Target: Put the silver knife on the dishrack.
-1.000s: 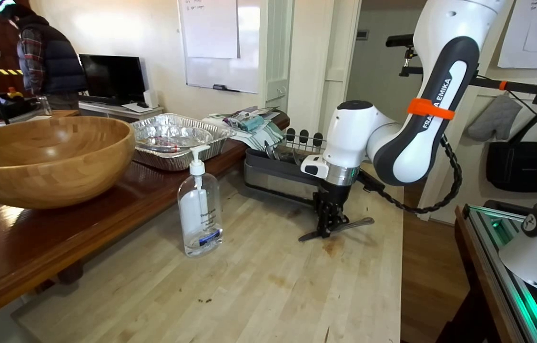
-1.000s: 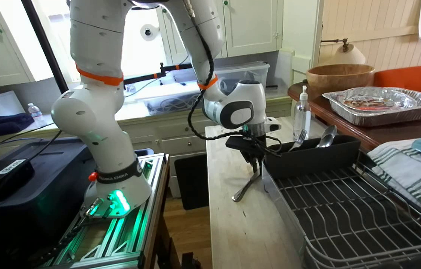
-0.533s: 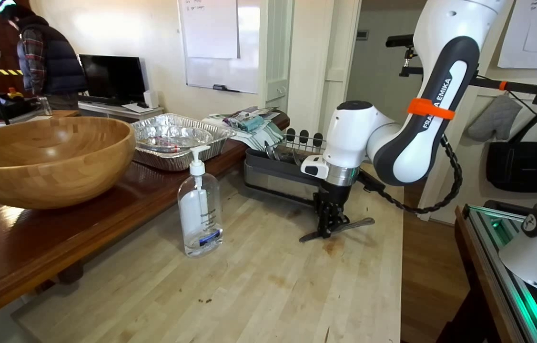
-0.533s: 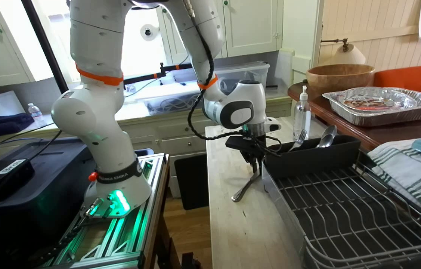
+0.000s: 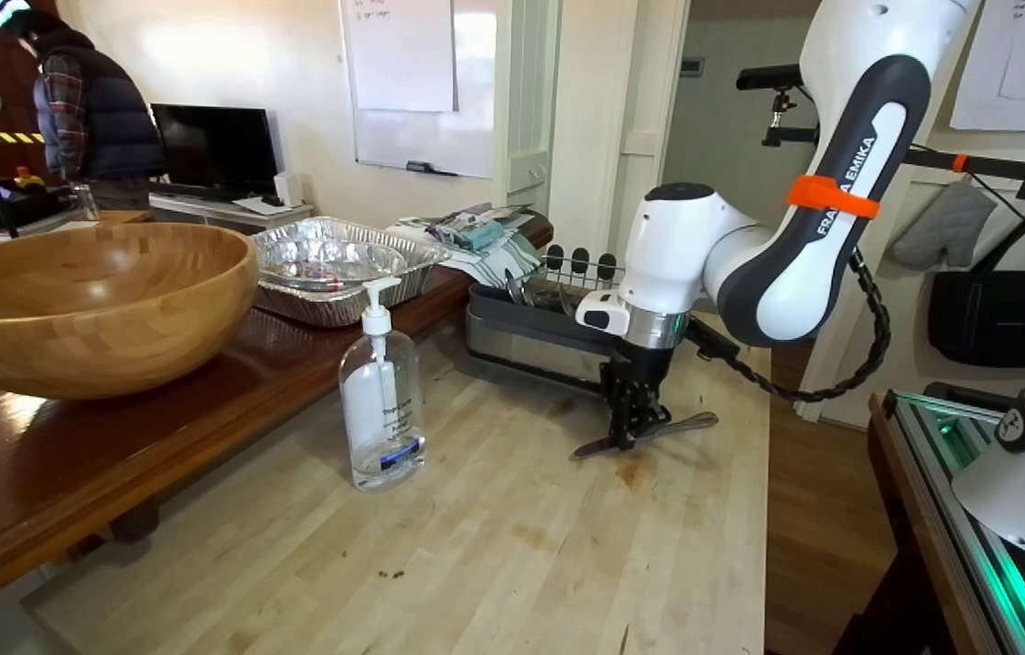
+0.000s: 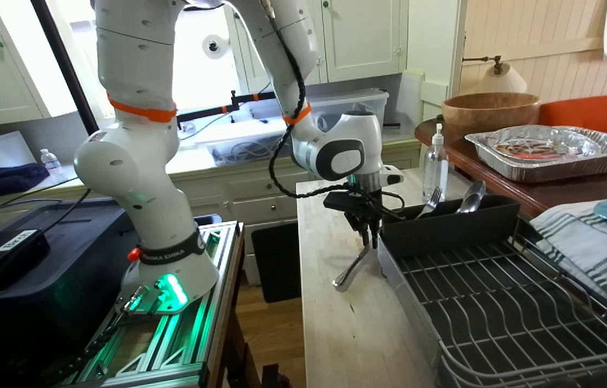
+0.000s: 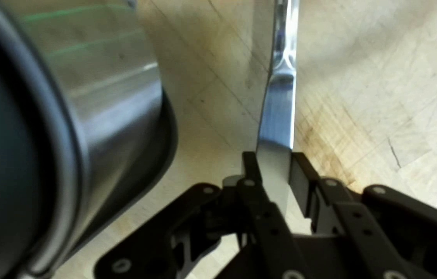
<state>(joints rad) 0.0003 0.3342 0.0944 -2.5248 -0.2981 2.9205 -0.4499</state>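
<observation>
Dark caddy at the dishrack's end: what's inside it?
In an exterior view, a fork and at least one spoon poke out of the caddy, whose walls hide their lower ends and anything lying deeper.

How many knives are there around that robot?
1 in view: the silver knife, pinched by its blade in the gripper. More may be hidden in the dark utensil holder, whose inside is mostly out of sight.

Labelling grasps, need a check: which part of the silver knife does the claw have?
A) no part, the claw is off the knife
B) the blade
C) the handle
B: in the wrist view, the claw is closed on the blade of the silver knife, its handle sticking out beyond.
</observation>
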